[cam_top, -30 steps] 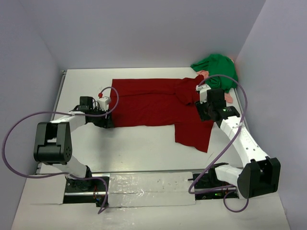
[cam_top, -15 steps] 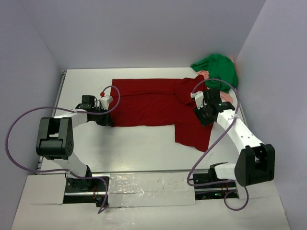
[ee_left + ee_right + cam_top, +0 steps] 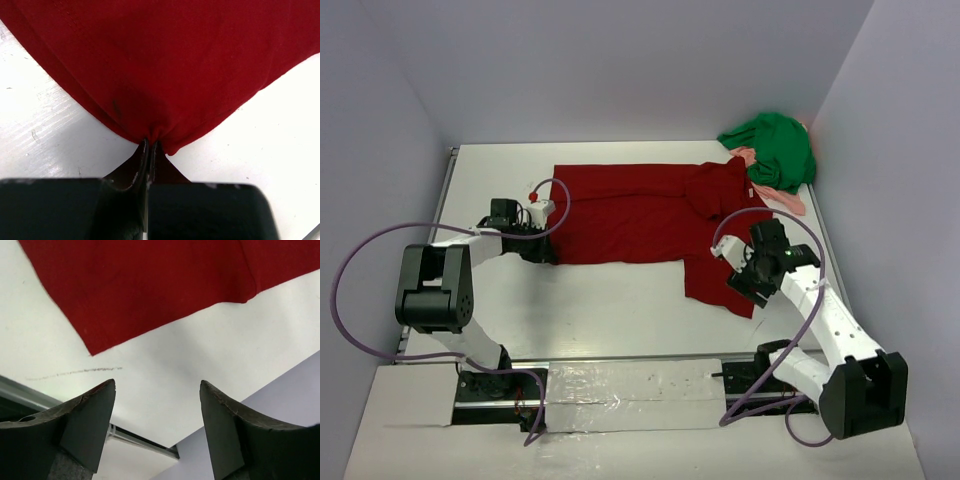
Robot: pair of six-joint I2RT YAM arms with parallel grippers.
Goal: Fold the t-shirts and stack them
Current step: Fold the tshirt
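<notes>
The dark red t-shirt [image 3: 640, 212] lies spread flat across the middle of the table, with a flap hanging toward the near right. My left gripper [image 3: 548, 254] is at the shirt's near-left corner, and in the left wrist view it [image 3: 150, 144] is shut on that bunched corner of red cloth [image 3: 165, 60]. My right gripper [image 3: 738, 280] hovers open over the shirt's near-right flap. In its own view it [image 3: 157, 385] has nothing between the fingers, with the red hem [image 3: 150, 285] ahead of them. The green t-shirt [image 3: 775, 145] is heaped at the back right corner, over the salmon-pink cloth [image 3: 778, 197].
Purple walls close in the table on the left, back and right [image 3: 890, 150]. A taped strip [image 3: 630, 385] runs between the arm bases at the near edge. Purple cables loop off both arms. A faint dark line marks the tabletop [image 3: 75, 372].
My left gripper has shut on the red shirt's near-left corner. My right arm has drawn back from the shirt's collar area toward the near-right flap, and its jaws have opened wider.
</notes>
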